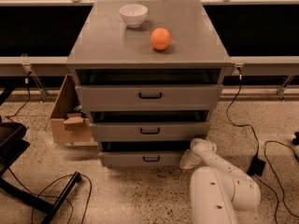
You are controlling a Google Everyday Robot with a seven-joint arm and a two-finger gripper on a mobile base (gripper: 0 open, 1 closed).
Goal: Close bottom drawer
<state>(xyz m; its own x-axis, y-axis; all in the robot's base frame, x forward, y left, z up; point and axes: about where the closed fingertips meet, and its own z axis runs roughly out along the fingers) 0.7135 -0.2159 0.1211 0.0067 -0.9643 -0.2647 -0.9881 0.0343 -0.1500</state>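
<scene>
Closest to us is the robot's fat white arm, which comes up from the bottom right and bends toward the cabinet. Under it is a speckled stone floor. On the left, black cables curl on the floor beside a black frame. On the right, more cable runs to a small black box. The gripper is low down, right by the right end of the bottom drawer. It looks like it is touching the drawer front. I cannot tell if the claw is apart or together. The bottom drawer is the lowest one, down by the floor. It sticks out a little, with a dark gap above it, and it has a small black handle in the middle. Above it is the middle drawer, then the tall top drawer. Both of them stick out a little too. A brown cardboard box sits on the floor just to the left of the cabinet. The grey cabinet top holds an orange, and farther back there is a white bowl. The two are near each other but not touching. Behind the cabinet, a grey rail runs across the room with dark panels above it.
</scene>
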